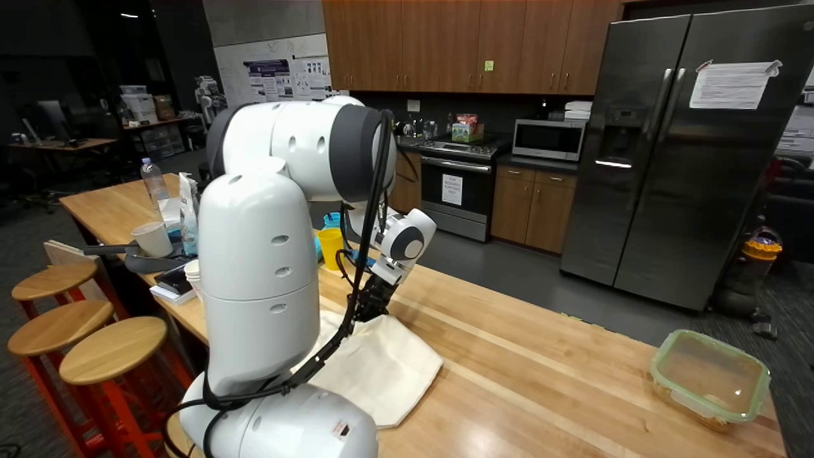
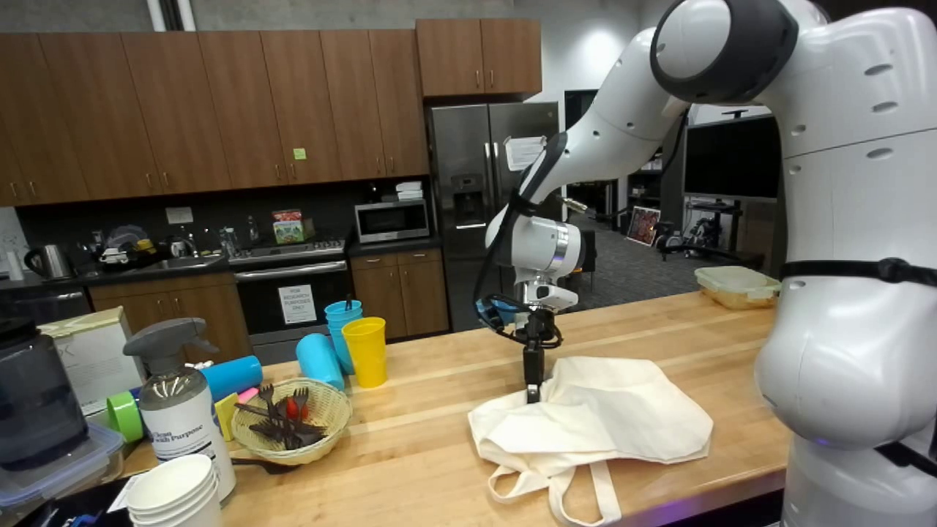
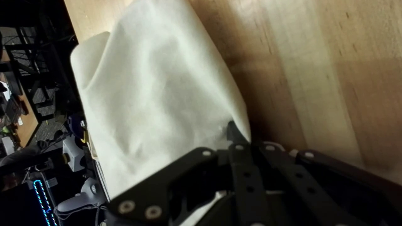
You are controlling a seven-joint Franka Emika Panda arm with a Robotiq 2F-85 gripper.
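Note:
A cream cloth bag [image 2: 622,410] lies crumpled on the wooden table, seen in both exterior views. Its two straps [image 2: 556,494] trail toward the table's near edge in that view. My gripper [image 2: 533,391] points down at the bag's edge, on the side away from the robot's base. In the wrist view the gripper [image 3: 246,138] is shut, with a fold of the bag [image 3: 163,88] pinched between its fingers. One dark finger [image 3: 234,133] shows on the bag's side of the fold; the tip of its partner is mostly hidden. Most of the bag still rests on the tabletop.
A yellow cup [image 2: 366,353] and blue cups [image 2: 342,326] stand beyond the bag. Nearby are a wicker basket [image 2: 337,413] of dark forks, a spray bottle [image 2: 187,410] and stacked paper cups [image 2: 176,490]. A green-lidded container [image 1: 709,375] sits near a table end.

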